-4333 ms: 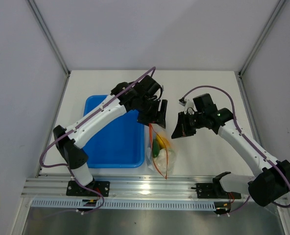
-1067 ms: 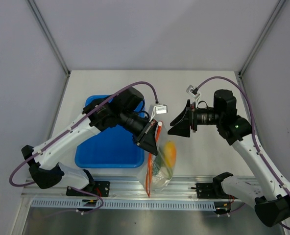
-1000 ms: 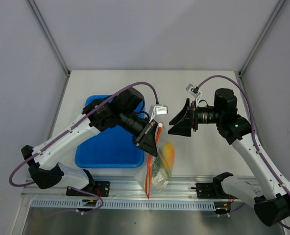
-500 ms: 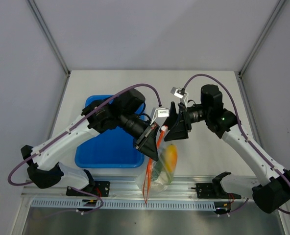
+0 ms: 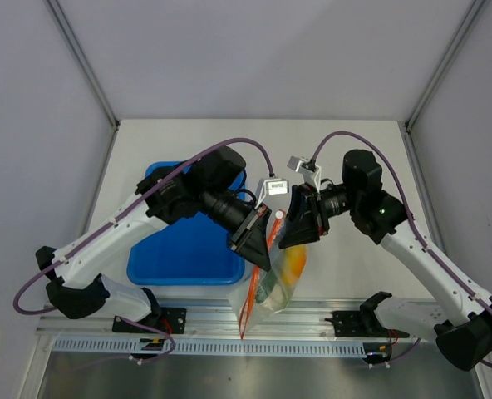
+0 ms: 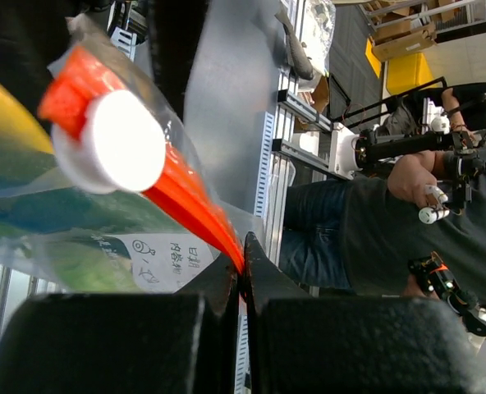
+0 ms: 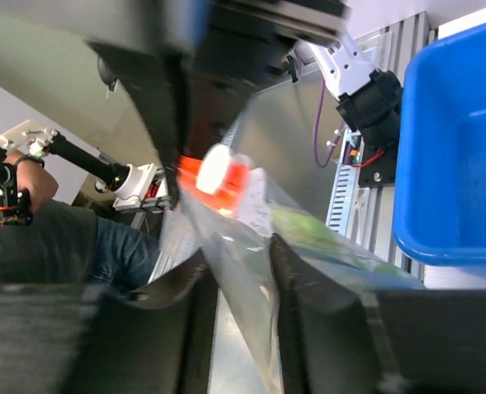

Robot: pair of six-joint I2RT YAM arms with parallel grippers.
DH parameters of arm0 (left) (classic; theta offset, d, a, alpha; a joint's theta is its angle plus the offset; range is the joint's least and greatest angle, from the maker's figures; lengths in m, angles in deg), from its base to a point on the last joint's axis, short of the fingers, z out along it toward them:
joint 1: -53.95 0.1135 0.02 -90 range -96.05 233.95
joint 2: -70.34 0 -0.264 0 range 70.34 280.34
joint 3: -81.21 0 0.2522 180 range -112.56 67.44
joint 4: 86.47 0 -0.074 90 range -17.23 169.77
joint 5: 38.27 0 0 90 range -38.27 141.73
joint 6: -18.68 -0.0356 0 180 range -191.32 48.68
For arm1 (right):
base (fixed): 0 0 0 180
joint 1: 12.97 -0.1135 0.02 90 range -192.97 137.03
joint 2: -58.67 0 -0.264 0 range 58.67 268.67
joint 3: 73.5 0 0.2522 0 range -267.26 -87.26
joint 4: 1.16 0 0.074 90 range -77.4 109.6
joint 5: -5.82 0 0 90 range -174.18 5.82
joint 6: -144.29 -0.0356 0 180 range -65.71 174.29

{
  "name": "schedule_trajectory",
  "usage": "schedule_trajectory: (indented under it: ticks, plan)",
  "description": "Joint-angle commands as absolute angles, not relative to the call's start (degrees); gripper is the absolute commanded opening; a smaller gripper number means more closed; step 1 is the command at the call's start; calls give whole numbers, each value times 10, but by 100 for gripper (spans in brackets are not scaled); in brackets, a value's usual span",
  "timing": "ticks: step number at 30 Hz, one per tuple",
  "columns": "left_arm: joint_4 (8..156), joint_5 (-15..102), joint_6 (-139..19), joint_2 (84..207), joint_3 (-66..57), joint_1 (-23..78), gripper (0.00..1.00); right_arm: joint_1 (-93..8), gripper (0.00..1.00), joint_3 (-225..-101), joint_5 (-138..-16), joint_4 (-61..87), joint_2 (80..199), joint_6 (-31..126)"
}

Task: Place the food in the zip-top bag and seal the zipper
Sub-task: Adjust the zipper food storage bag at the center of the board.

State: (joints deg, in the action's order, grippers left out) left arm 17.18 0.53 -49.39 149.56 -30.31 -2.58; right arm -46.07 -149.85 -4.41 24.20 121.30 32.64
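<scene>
Pinching the zipper, the left tool dangles the zip-top bag.

Orange-red zipper between tight tool tips

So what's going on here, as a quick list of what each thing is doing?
left tool: shut on the zipper
right tool: open, fingers either side of the bag's clear film
zip-top bag: held up by its zipper
food: inside the bag, an orange-yellow fruit and green pieces
blue tray: beside the bag
</scene>
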Motion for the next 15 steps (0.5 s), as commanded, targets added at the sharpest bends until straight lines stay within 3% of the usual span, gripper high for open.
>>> schedule_trajectory:
  ticks: [1, 2, 3, 13, 15]
  plan:
    - [183, 4, -487, 1498, -320, -30, 1, -470, 30, -1505, -26, 188, 1193, 290]
    - [182, 6, -488, 1498, -315, -30, 1, -470, 10, -1506, -30, 188, 1190, 286]
    - [182, 10, -490, 1499, -313, -30, 1, -469, 0, -1507, -33, 190, 1190, 285]
    - [203, 131, -489, 1533, -273, -26, 1, -446, 0, -1415, -217, 295, 1169, 306]
    - [217, 169, -485, 1539, -262, -24, 11, -445, 0, -1404, -267, 320, 1155, 313]
